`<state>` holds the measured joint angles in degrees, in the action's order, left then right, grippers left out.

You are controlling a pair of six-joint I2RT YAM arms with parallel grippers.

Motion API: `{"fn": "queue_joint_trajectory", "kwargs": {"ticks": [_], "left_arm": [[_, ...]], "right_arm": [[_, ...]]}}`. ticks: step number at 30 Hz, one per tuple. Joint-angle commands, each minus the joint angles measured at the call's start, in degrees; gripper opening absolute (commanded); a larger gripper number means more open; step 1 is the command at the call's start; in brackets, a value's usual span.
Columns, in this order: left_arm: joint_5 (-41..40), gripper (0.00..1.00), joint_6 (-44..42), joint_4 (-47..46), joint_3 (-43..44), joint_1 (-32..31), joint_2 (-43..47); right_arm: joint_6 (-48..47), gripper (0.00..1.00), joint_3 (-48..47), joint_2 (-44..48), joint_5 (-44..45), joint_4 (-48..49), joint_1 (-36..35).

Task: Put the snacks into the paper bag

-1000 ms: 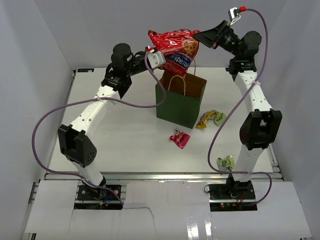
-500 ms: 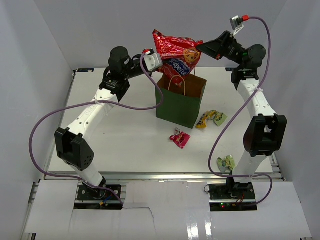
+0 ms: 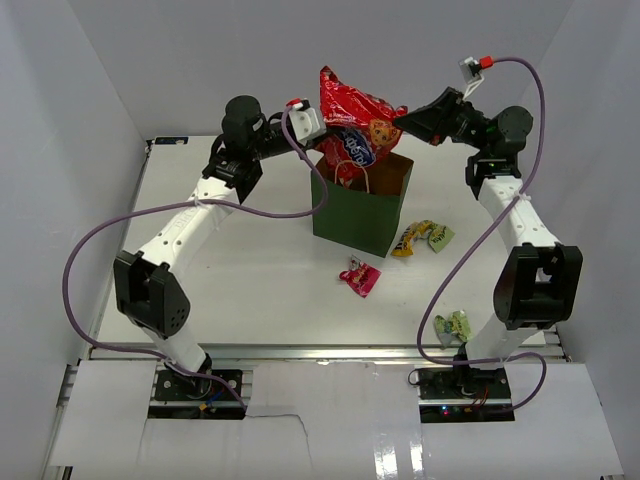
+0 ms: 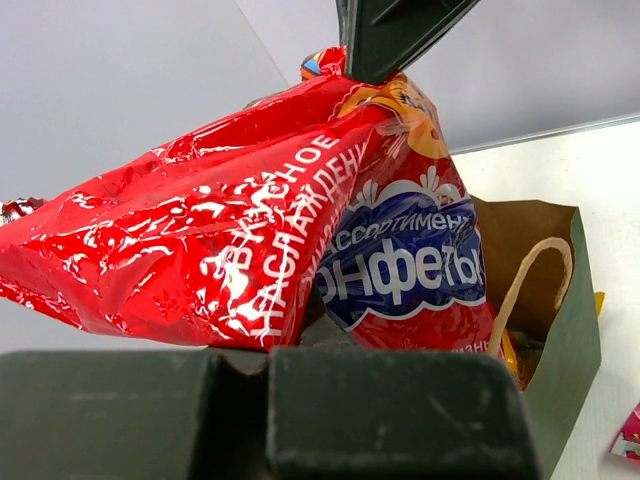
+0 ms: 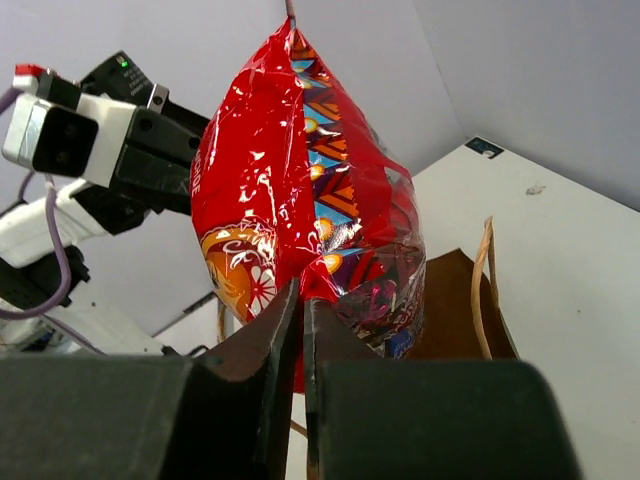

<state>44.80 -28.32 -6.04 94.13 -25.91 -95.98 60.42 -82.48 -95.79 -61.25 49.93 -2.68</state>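
The large red candy bag (image 3: pixel 355 122) with the blue logo hangs almost upright over the dark green paper bag (image 3: pixel 360 210), its lower end at the bag's mouth. My left gripper (image 3: pixel 322 128) is shut on its left side. My right gripper (image 3: pixel 400 118) is shut on its right edge. In the left wrist view the candy bag (image 4: pixel 250 240) fills the frame above my left gripper (image 4: pixel 320 335), with the paper bag's brown inside (image 4: pixel 545 250) behind. In the right wrist view my right gripper (image 5: pixel 301 300) pinches the candy bag's (image 5: pixel 290 190) seam above the paper bag (image 5: pixel 455 310).
Loose on the table lie a pink wrapper (image 3: pixel 360 277), a yellow candy pack (image 3: pixel 406 241) and a light-green wrapper (image 3: pixel 438 234) right of the paper bag. Another light-green wrapper (image 3: pixel 452 325) lies by the right arm's base. White walls enclose the table.
The candy bag has swung from lying across to nearly upright and has come down and right toward the paper bag's mouth. Both grippers moved with it.
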Motion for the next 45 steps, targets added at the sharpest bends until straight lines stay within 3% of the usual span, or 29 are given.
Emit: {"fn": "queue_joint_trajectory", "kwargs": {"ticks": [1, 11, 18, 29, 39, 45], "left_arm": [[-0.50, 0.00, 0.01, -7.67, 3.16, 1.21, 0.63], [1.52, 0.00, 0.72, -7.75, 8.79, 0.86, -4.38], [3.81, 0.00, -1.65, -7.49, 8.88, 0.42, -5.09], [4.33, 0.00, -3.24, -7.23, 5.37, -0.72, -2.20], [3.55, 0.00, -4.29, -7.23, 0.45, -3.62, 0.97], [2.67, 0.00, -4.38, -7.23, 0.27, -4.32, 1.59]], "right_arm": [[-9.87, 0.08, 1.70, 4.38, -5.10, -2.90, -0.14], [-26.04, 0.10, 1.01, 5.35, -7.12, -15.91, -0.14], [-45.28, 0.14, -2.42, 5.52, -7.48, -36.79, -0.14], [-72.34, 0.19, -6.73, 5.61, -5.19, -61.17, -0.05], [-80.89, 0.21, -6.47, 5.96, -2.56, -69.53, -0.13], [-82.66, 0.30, -6.03, 6.31, -1.33, -70.93, -0.31]]}}
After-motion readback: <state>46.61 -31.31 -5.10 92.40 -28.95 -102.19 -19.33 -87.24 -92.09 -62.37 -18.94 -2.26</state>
